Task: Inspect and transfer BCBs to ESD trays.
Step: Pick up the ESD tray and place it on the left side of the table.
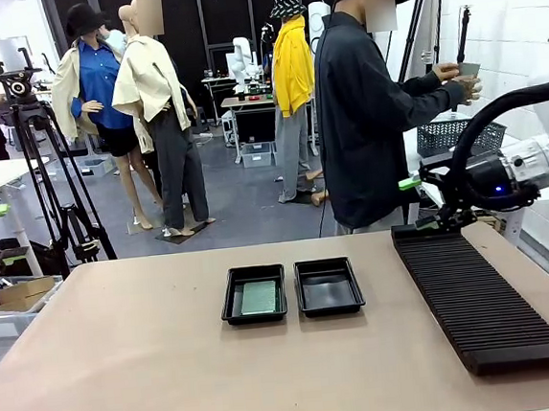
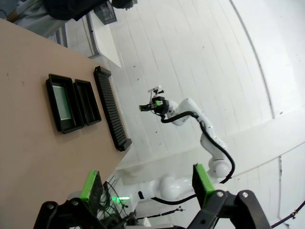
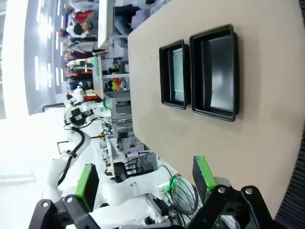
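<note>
Left gripper (image 2: 147,187): jaws spread wide, nothing between them, off by the table's left side. Left ESD tray (image 1: 230,310) holds one BCB (image 1: 259,296) flat on its floor. The right ESD tray (image 1: 331,310), just beside it, is bare. Right gripper (image 3: 144,183): wide open and empty, near the far end of the ribbed rack (image 1: 480,303).

Risks: if you lower the right gripper there, you may clip the rack. A board released over the neighbouring rims could land tilted.

No print is legible.
</note>
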### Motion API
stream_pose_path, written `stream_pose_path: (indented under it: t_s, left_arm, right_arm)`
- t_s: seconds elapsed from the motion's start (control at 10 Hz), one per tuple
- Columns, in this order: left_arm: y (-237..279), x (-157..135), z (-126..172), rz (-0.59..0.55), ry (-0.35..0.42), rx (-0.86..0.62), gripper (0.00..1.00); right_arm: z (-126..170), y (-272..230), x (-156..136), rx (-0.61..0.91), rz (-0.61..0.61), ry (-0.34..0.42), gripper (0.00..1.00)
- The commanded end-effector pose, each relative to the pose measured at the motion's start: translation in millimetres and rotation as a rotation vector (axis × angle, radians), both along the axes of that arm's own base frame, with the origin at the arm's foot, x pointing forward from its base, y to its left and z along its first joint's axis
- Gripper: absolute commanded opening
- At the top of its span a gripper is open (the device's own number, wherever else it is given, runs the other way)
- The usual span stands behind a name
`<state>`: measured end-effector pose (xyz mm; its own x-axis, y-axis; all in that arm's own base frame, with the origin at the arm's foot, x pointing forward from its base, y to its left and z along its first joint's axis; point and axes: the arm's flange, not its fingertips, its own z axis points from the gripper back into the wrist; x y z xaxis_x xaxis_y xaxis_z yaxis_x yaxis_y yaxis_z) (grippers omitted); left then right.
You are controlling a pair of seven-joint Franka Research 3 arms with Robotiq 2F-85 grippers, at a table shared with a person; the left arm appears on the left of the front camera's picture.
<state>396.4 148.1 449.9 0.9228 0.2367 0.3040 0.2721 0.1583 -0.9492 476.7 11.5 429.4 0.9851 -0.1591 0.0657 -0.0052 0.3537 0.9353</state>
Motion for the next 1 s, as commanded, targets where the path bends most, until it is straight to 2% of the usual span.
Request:
stream_pose_path:
  t_s: [0.0,0.1,0.3,0.6,0.9]
  left_arm:
    - [-42.6,5.1,8.9,0.005,0.004,0.079,1.0]
    - [-65.8,11.9,8.8,0.01,-0.003,0.142,1.0]
    - [-105.3,16.7,3.6,-0.007,0.004,0.247,1.0]
    - [-167.4,26.7,-4.2,-0.028,-0.004,0.426,1.0]
    - [-229.5,41.9,-6.7,-0.053,-0.023,0.593,1.0]
  right_arm:
    - [-8.5,-9.8,2.9,0.036,0.045,-0.008,1.0]
    - [-14.1,-21.1,10.8,0.036,0.115,0.012,1.0]
    - [-28.2,-42.0,24.8,0.053,0.08,0.049,1.0]
    - [-49.0,-73.2,31.9,0.119,0.09,0.036,1.0]
    - [-52.0,-89.5,30.4,0.147,0.11,0.017,1.0]
